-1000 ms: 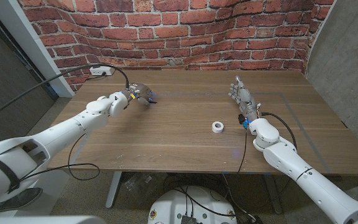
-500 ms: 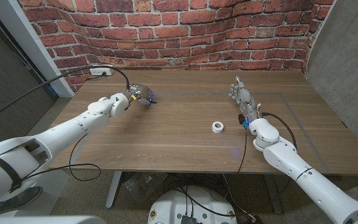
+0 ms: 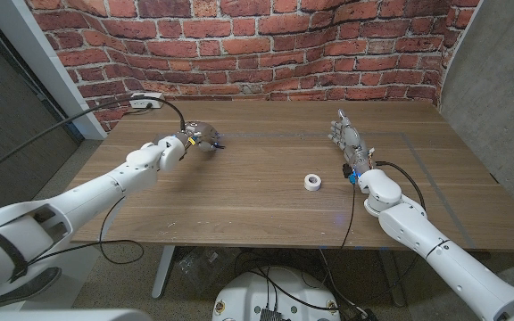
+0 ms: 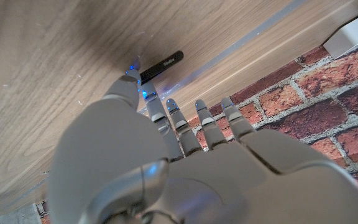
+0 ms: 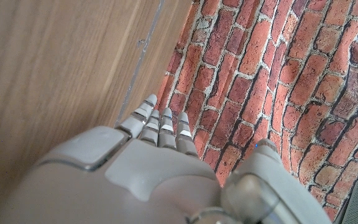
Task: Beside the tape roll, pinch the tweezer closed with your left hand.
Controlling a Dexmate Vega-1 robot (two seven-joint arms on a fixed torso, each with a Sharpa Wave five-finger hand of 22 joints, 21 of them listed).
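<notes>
The black tweezer [image 4: 161,65] lies on the wooden table [image 3: 248,201] at my left hand's fingertips [image 4: 129,79]; in the head view it is a small dark sliver [image 3: 215,143] left of centre. My left hand [image 3: 196,136] holds it between thumb and index finger, and its thumb tip glows blue beside the tweezer's near end. The white tape roll [image 3: 312,182] sits well to the right of the tweezer, near the table's middle. My right hand [image 3: 350,143] is held edge-on well above the table beyond the roll, fingers straight, empty.
A white power strip [image 3: 145,102] with a black cable lies at the table's far left corner, close behind my left hand. The brick wall [image 3: 266,45] bounds the far edge. Thin tape lines cross the tabletop.
My left hand has lowered slightly. The blue glow at its fingertips is fainter in the head view, and the dark tweezer still shows there. The right arm has not moved.
</notes>
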